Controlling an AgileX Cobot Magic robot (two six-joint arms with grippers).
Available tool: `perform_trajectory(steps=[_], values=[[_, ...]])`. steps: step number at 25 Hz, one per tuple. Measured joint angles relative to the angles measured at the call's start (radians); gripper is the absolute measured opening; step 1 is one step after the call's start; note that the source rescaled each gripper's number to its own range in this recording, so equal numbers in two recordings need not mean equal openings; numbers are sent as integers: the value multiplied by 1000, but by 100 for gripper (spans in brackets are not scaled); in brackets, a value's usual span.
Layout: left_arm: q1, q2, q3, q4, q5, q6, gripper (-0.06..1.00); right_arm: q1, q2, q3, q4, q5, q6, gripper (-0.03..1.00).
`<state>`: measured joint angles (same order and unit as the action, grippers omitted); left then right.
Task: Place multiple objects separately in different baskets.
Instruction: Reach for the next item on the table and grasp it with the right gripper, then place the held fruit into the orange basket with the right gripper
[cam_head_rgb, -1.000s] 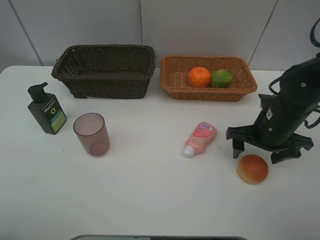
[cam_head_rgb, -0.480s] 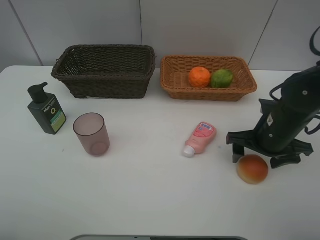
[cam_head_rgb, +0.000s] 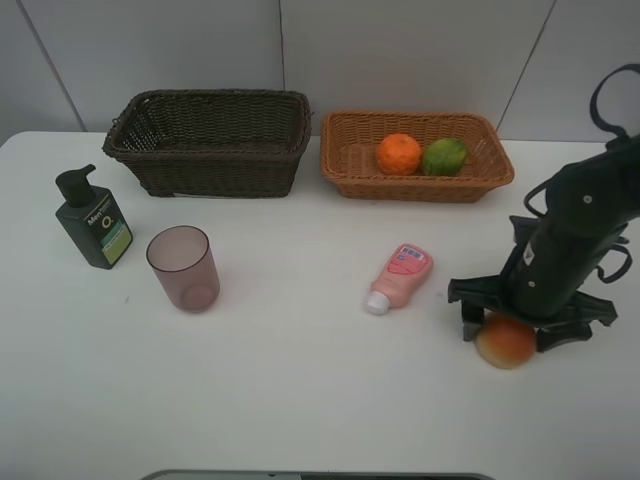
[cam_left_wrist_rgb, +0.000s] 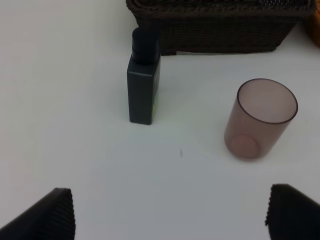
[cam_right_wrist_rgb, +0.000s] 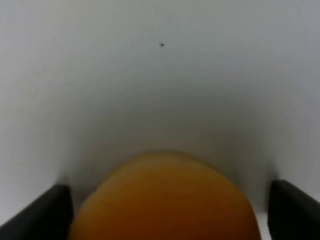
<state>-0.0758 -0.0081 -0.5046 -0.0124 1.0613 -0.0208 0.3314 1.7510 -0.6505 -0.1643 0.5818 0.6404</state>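
Open either side of the fruit (cam_head_rgb: 506, 346) near the tube (cam_head_rgb: 400, 275), the right fingers (cam_head_rgb: 470, 326) could nudge it rolling across the counter (cam_head_rgb: 300, 400) if they close off-centre.

My right gripper (cam_head_rgb: 517, 328) straddles the red-orange fruit (cam_head_rgb: 505, 346) with jaws spread wide; the orange (cam_head_rgb: 399, 153) and the lime (cam_head_rgb: 444, 156) sit side by side in the tan basket (cam_head_rgb: 345, 160).

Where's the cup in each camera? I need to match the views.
Exterior high: cup stands upright, right of the pump bottle, in front of the dark basket.
Left wrist: cup beside the same bottle, basket behind.
Right wrist: not in it.
Shared landmark: the pump bottle.
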Motion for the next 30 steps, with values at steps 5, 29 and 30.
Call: perform_trajectory(steps=[5,29,30], values=[[0,0,0,0,0,0,100,0,0,0,0,0,0,18],[0,0,0,0,0,0,100,0,0,-154,-9,171,-106,18],[0,0,0,0,0,0,100,0,0,-188,-12,213,-135,18]])
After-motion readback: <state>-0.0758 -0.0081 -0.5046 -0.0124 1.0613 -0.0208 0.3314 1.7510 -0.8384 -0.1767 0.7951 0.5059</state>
